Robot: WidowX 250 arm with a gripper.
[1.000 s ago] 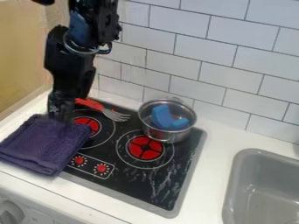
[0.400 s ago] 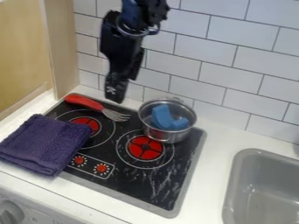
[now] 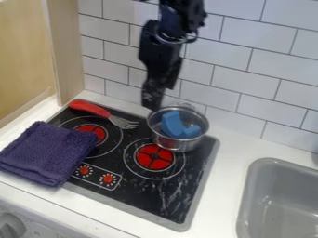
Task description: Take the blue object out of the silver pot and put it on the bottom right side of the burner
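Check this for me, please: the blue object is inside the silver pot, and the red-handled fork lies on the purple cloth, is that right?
Not quite: in the camera view, the red-handled fork lies on the black stovetop, behind the purple cloth. The blue object is indeed inside the silver pot.

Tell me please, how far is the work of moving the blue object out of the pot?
Nothing looks done yet: the blue object lies inside the silver pot. The gripper hangs beside the pot's rim, without it. Grasping, lifting out and placing at the stovetop's bottom right are left.
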